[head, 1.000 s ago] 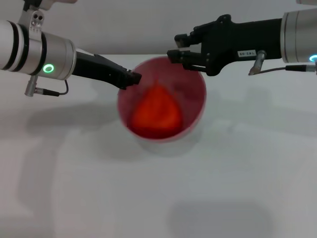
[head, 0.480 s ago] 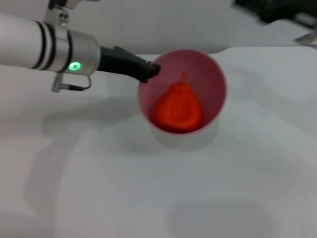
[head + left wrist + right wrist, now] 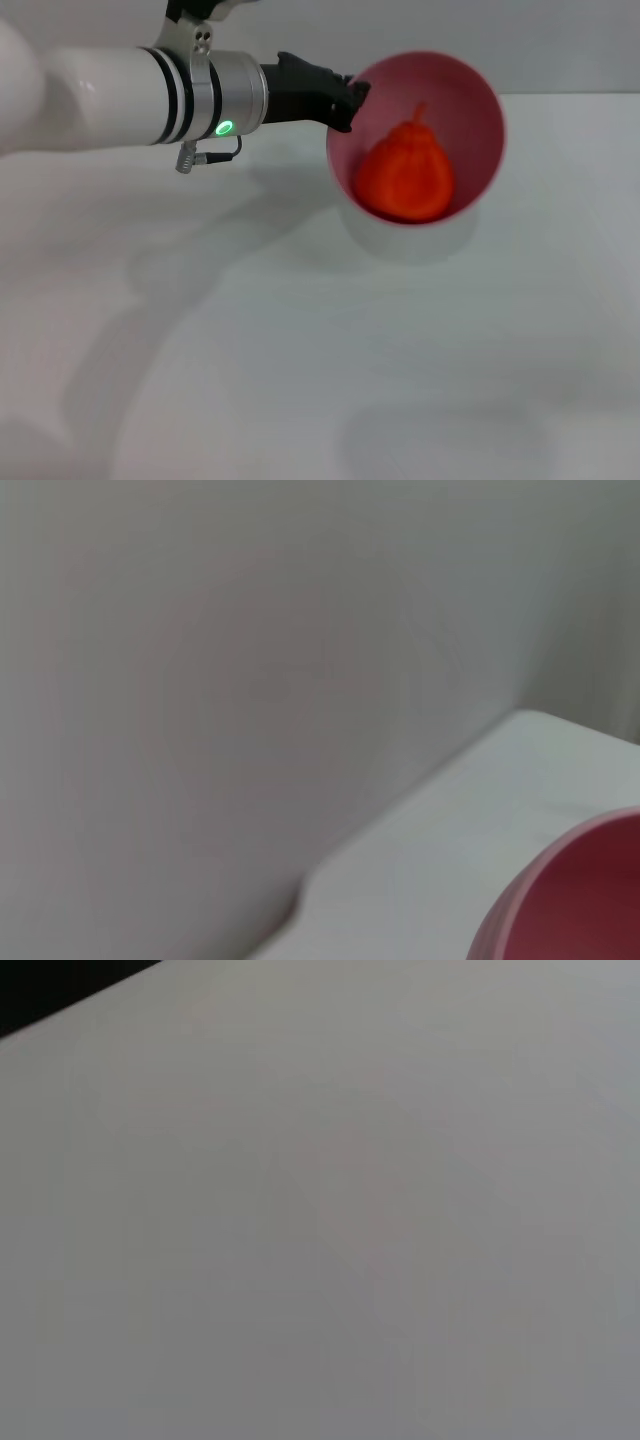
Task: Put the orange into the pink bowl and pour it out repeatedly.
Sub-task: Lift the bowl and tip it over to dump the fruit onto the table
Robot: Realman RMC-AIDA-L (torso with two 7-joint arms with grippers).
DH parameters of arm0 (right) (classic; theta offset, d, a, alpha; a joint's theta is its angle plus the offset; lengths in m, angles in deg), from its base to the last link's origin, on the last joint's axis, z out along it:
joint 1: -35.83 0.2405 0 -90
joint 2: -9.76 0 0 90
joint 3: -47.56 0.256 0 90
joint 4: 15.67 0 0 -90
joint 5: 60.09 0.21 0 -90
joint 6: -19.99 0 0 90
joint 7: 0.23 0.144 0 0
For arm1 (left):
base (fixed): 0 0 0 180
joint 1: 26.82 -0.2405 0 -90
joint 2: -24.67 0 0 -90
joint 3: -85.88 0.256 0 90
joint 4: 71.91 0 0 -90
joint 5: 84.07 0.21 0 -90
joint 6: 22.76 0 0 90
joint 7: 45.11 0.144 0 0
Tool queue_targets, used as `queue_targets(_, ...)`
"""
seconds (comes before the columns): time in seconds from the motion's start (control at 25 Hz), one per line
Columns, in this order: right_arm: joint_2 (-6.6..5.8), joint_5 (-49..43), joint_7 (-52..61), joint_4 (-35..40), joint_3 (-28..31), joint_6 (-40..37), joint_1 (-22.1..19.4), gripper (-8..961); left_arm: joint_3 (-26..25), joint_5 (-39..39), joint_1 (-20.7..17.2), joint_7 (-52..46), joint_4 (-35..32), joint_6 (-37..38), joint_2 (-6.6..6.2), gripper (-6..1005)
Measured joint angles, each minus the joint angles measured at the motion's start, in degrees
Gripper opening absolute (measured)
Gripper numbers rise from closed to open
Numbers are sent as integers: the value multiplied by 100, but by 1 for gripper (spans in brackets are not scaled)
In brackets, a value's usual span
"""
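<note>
The pink bowl (image 3: 470,100) is held up above the white table in the head view, its opening tilted toward the camera. The orange (image 3: 405,175), bright orange-red with a pointed top, lies inside the bowl. My left gripper (image 3: 345,100) is shut on the bowl's left rim and carries it. A piece of the bowl's rim (image 3: 570,890) shows in the left wrist view. My right gripper is out of the head view now.
The white table (image 3: 300,350) spreads below the bowl, with the bowl's shadow on it. A pale wall (image 3: 200,680) stands behind the table's far edge. The right wrist view shows only a plain grey surface.
My left gripper has carried the bowl with the orange up and to the right. The right arm has drawn away to the upper right and left the view.
</note>
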Motion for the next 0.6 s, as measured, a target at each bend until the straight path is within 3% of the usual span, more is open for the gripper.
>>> queue_targets(0.16, -9, 557, -320, -631, 248, -323, 1, 528, 376, -20, -181, 2, -91, -646, -1, 44)
queue_targets(0.2, -17, 637, -328, -717, 318, -397, 0, 528, 896, -40, -437, 2, -333, -1396, -1, 44)
queue_targets(0.32, -18, 791, -338, -833, 492, -618, -16, 528, 1203, -44, -582, 3, -448, -1866, -4, 44)
queue_targets(0.4, -20, 828, -336, -853, 558, -696, -15, 528, 1920, -36, -868, 7, -672, -2829, -6, 44)
queue_targets(0.6, -31, 844, -326, -852, 580, -718, 32, 528, 2756, 27, -1097, 100, -816, -3883, -30, 44)
